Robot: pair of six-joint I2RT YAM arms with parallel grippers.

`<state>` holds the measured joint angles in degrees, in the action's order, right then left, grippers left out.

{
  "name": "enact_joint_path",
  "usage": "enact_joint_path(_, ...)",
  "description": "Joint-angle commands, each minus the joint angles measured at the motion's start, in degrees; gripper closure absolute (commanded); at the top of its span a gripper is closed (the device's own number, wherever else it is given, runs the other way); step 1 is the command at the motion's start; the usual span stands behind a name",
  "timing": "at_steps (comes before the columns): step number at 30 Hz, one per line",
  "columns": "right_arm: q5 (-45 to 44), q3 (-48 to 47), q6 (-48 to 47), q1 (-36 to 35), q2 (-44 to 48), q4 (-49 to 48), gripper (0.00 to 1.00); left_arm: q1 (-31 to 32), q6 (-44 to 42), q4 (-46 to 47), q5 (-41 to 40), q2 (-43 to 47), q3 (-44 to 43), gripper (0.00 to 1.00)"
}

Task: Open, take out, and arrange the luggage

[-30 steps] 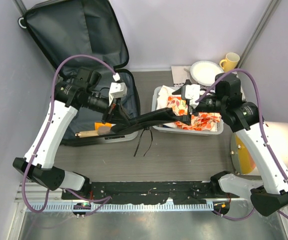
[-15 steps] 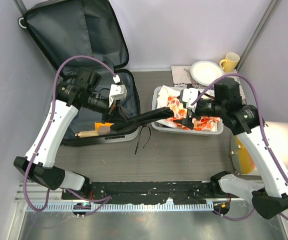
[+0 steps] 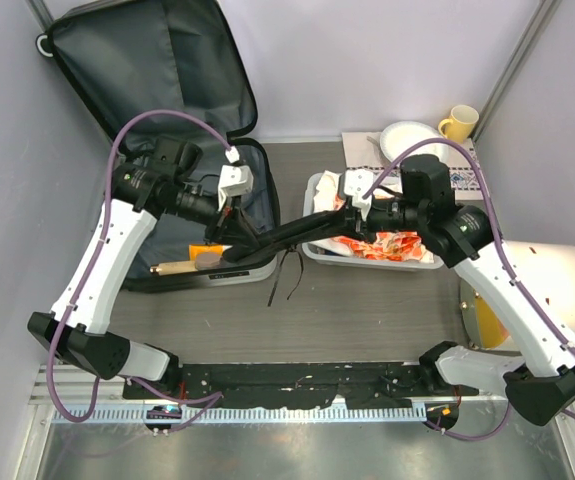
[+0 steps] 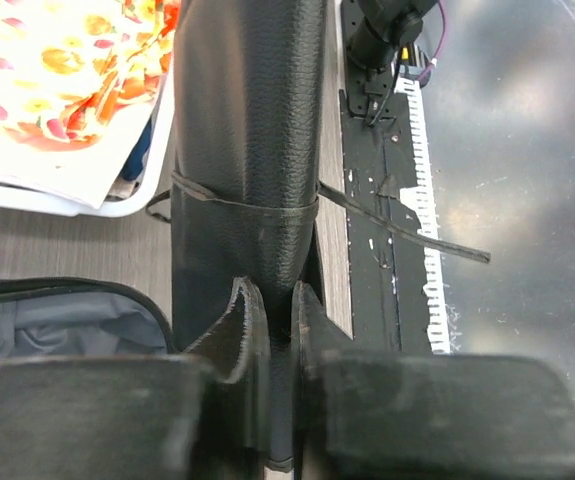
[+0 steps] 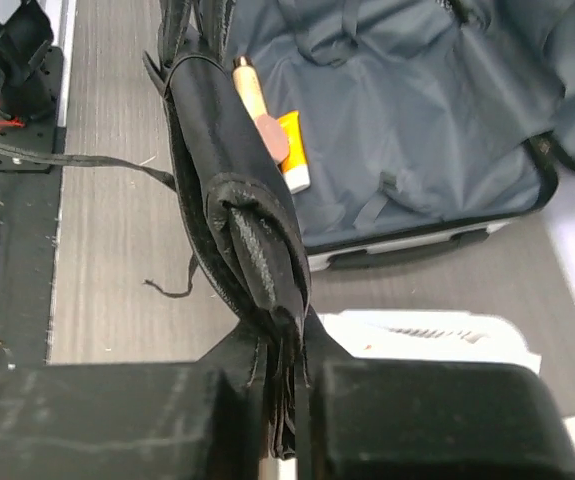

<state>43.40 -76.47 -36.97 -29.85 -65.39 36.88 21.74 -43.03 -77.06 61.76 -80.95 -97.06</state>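
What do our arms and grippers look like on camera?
Both alike: left arm and right arm have white shells and black joints. A purple cable loops along each. Each wrist carries a white camera block. Blocky black fingers on left gripper and right gripper.

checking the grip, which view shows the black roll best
Top external: the black roll spans fully between left gripper and right gripper. Left wrist shows its strapped end; right wrist its other end, pinched.

One luggage [image 3: 147,70], one white basket [image 3: 407,263], one black rolled pouch [image 3: 287,233], one yellow mug [image 3: 457,123], one white plate [image 3: 407,130], one orange tube [image 3: 202,252].
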Motion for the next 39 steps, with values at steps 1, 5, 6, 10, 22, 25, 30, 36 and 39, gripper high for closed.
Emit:
enact_joint_path(1, -2.61, -2.28, 6.9, -0.04, 1.75, -3.22, 0.99, 0.32, 9.93, 8.83, -0.57, 1.05, 1.24, 0.8)
enact_joint_path(5, -4.99, -3.6, 13.58, 3.02, 1.75, -2.34, 0.99, -0.73, 17.79, 15.78, -7.61, 1.58, 2.05, 0.25)
enact_joint_path(6, -4.64, -3.78, 18.2, 4.08, 1.58, -2.34, 0.99, -1.17, 19.28, 17.01, -9.36, 1.67, 2.05, 0.19)
enact_joint_path(10, 2.82, -3.43, 30.95, 14.27, -0.61, -2.52, 0.99, -4.41, 26.67, 23.17, -12.36, 2.29, 2.14, 0.03)
enact_joint_path(22, 11.9, -1.4, 43.5, 33.97, -15.88, 6.68, 0.99, -5.74, 30.11, 28.63, -11.57, 3.43, 4.16, 0.04)
enact_joint_path(25, 5.66, -4.91, 35.5, 34.24, -20.47, 16.8, 0.99, -5.74, 30.19, 29.33, -11.13, 3.69, 5.12, 0.04)
enact_joint_path(30, -2.16, -9.66, 30.65, 36.78, -26.89, 22.18, 0.99, -5.74, 30.37, 30.21, -10.34, 4.04, 6.61, 0.04)
enact_joint_path(36, -9.9, -12.3, 26.16, 37.67, -32.08, 26.66, 0.97, -5.74, 30.28, 30.39, -10.08, 4.04, 7.49, 0.04)
enact_joint_path(39, -13.77, -12.56, 25.9, 37.67, -32.87, 26.66, 0.68, -5.74, 30.28, 30.39, -10.08, 4.13, 7.67, 0.04)
